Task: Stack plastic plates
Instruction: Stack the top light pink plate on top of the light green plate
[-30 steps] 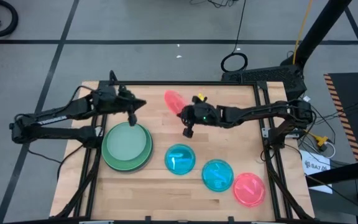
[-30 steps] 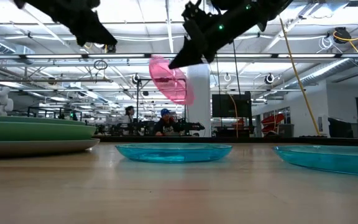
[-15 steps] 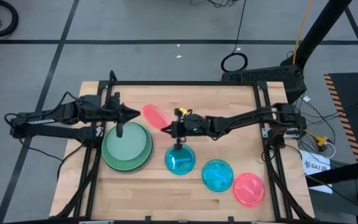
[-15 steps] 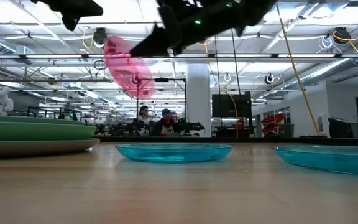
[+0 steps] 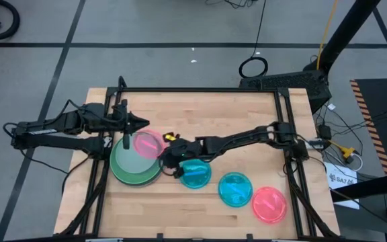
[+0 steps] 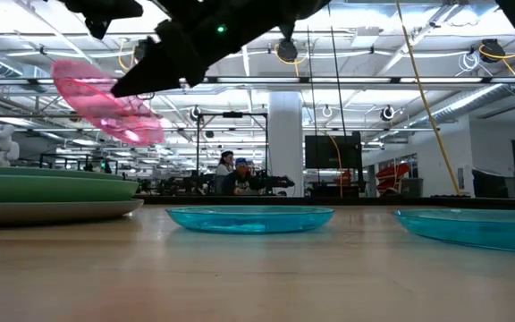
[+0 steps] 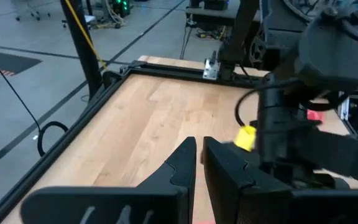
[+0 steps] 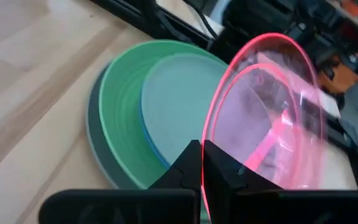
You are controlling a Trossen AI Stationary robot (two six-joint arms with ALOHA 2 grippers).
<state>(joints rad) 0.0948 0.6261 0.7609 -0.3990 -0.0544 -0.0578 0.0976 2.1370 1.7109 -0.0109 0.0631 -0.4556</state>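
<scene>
Four plates already sit nested at the left of the worktop [image 5: 247, 114]: a large grey plate [image 8: 98, 152] at the bottom, a large green plate [image 5: 123, 171] on it, then a blue plate [image 8: 149, 142] of which only a thin edge shows, and a pale green plate [image 5: 134, 160] on top. The left hand [image 5: 127, 140] hovers over the far edge of this stack with its fingers drawn together and nothing between them, waiting.

Just right of it, the right hand [image 5: 166, 151] reaches across from the other side, clamped on the rim of a pink plate [image 5: 147, 143]. That plate hangs tilted in the air above the stack, clear of the pale green one in the low view, so it is judged to be on its way down but not yet placed.

Further right, three plates still lie singly on the worktop: a cyan plate [image 5: 195, 173] just beside the stack, a second cyan plate [image 5: 234, 189] near the front, and a second pink plate [image 5: 269, 204] at the front right corner.

By this count the job is about half done: four stacked, one in transit, three untouched. The carried plate needs levelling and setting down centred before release, or it may slide off the smooth top plate.
</scene>
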